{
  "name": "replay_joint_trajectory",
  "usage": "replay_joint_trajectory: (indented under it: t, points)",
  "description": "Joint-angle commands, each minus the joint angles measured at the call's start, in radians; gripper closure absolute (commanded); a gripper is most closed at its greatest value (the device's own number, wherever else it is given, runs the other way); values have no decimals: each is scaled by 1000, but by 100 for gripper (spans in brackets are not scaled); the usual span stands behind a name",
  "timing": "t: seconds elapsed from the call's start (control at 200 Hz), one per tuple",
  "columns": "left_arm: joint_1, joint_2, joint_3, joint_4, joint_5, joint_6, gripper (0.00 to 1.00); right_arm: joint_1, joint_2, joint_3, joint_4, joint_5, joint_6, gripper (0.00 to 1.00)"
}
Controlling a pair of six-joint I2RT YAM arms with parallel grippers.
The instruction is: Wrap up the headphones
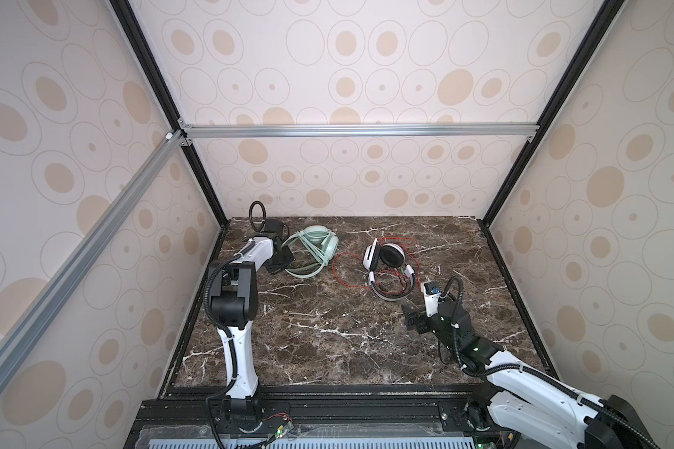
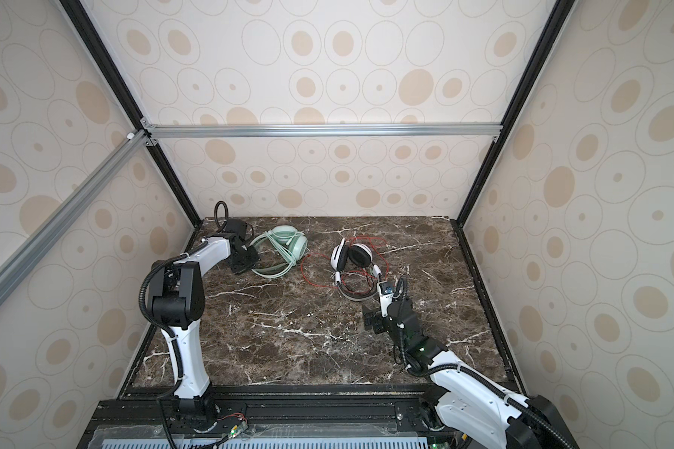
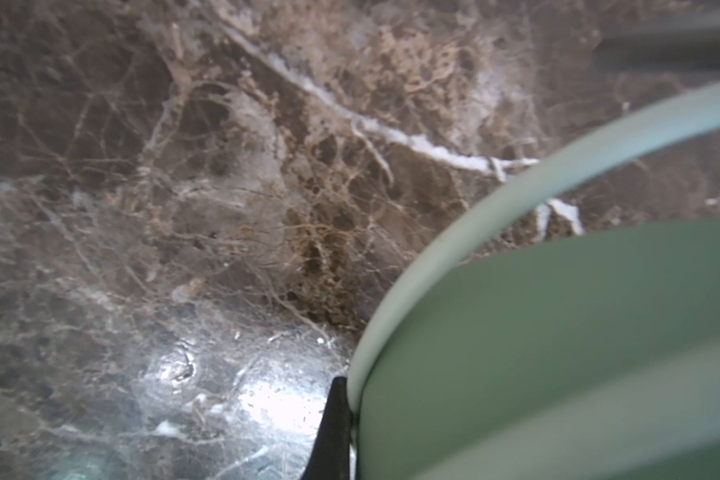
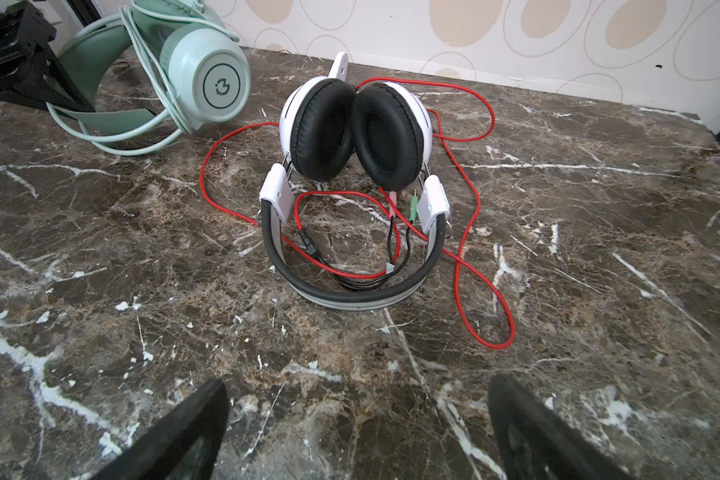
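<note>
Hovering low over the marble counter, the right claw is spread wide, with nothing held. Just beyond, the white-and-black headphones are laid headband nearest, the red cable strewn loosely around them. Farther back to the left, the mint green headphones are met at the headband by the left claw, closed tight; its finger touches the pale green cable. A round emblem is printed on one mint earcup; no wording can be read.

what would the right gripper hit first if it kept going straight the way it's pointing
Probably the grey headband of the white-and-black headphones, straight ahead of the open right gripper; the red cable loop lies off to the side.
</note>
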Motion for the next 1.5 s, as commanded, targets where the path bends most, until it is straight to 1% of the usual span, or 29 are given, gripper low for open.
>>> replay_joint_trajectory:
  t: [0.0,0.28,0.33,0.43,0.51,0.59,0.73,1.035,1.08,1.1,1.12,1.145,1.25,1.275,1.3,1.315,1.355,1.38,1.401,1.426,1.441,1.496]
  points:
    - [22,-12,79,39,24,-33,100,-1,1,27,-8,2,12,0]
    - [81,-26,52,34,4,-38,100,0,-30,26,-25,8,6,0]
    - [98,-19,47,38,21,-36,100,0,-32,26,-26,6,6,0]
    - [131,1,43,41,96,-30,100,0,-35,28,-33,3,6,0]
    - [147,0,27,50,112,-32,100,0,-39,29,-39,0,6,0]
    - [156,-2,11,62,125,-33,100,0,-48,29,-44,-2,8,0]
    - [169,37,28,23,164,-16,100,0,-63,29,-53,-4,8,0]
    - [171,70,36,-10,138,-2,100,1,-68,29,-58,-2,7,0]
    - [172,74,36,-12,136,-3,93,1,-65,30,-57,-4,8,0]
    - [171,74,36,-12,135,-3,87,0,-64,30,-57,-3,7,0]
    - [173,74,34,-12,134,-2,85,0,-63,30,-57,-4,8,0]
    - [172,73,32,-11,132,0,79,0,-63,30,-57,-6,9,0]
    - [171,64,25,-4,127,-1,77,0,-64,30,-58,-5,9,0]
    - [171,62,27,-4,124,-1,71,0,-65,30,-59,-5,9,0]
    - [172,60,25,-2,122,-1,70,1,-67,30,-59,-3,9,0]
    - [171,60,26,-4,122,-2,66,0,-68,30,-59,-3,9,0]
    - [171,58,26,-3,121,-2,65,1,-71,30,-60,-4,8,0]
    - [172,59,30,-5,120,-2,59,0,-72,30,-61,-4,9,0]
    - [172,57,31,-4,121,-1,58,0,-74,30,-60,-2,7,0]
    - [171,56,31,-5,119,-1,51,0,-74,29,-60,-3,8,0]
    - [173,55,31,-4,119,-2,49,0,-75,29,-60,0,6,0]
    - [172,46,30,-4,117,-4,33,1,-74,29,-60,2,5,0]
